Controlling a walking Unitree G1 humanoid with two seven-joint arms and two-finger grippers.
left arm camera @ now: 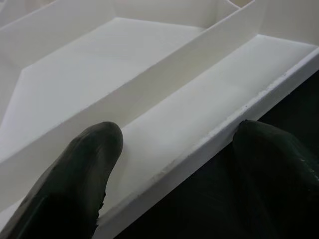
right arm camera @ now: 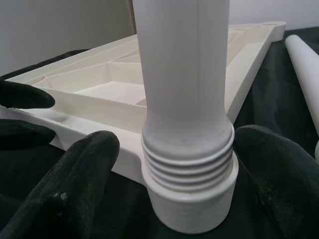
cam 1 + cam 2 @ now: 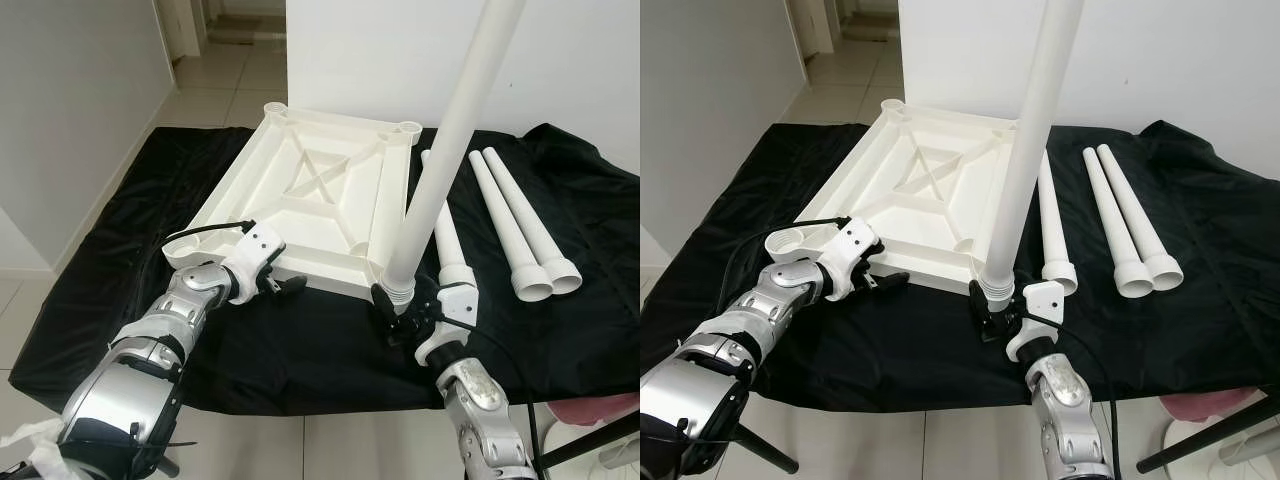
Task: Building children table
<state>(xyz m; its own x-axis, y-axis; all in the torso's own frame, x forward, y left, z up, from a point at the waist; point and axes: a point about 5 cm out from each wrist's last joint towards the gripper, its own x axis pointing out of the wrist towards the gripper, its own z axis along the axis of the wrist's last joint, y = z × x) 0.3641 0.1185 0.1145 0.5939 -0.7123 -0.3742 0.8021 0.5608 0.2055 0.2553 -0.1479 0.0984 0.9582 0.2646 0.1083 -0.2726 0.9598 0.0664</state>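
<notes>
Right claw: two black fingers open either side of the threaded collar of a white table leg, standing nearly upright, its top leaning slightly right. The collar stands at the near right corner of the tabletop, in its socket.

Left claw: fingers apart, straddling the tabletop's near rim, one inside, one on the cloth; whether it presses the rim cannot be told.

Tabletop: white, upside down, ribs up, at the middle of the table.

Spare legs: three, lying to the right, collars toward the near edge.

Black cloth: covers the table.

Step in hand, by judgement: fitting the first leg. Next move calls for holding the leg plumb, then turning it in while the left claw steadies the tabletop.
</notes>
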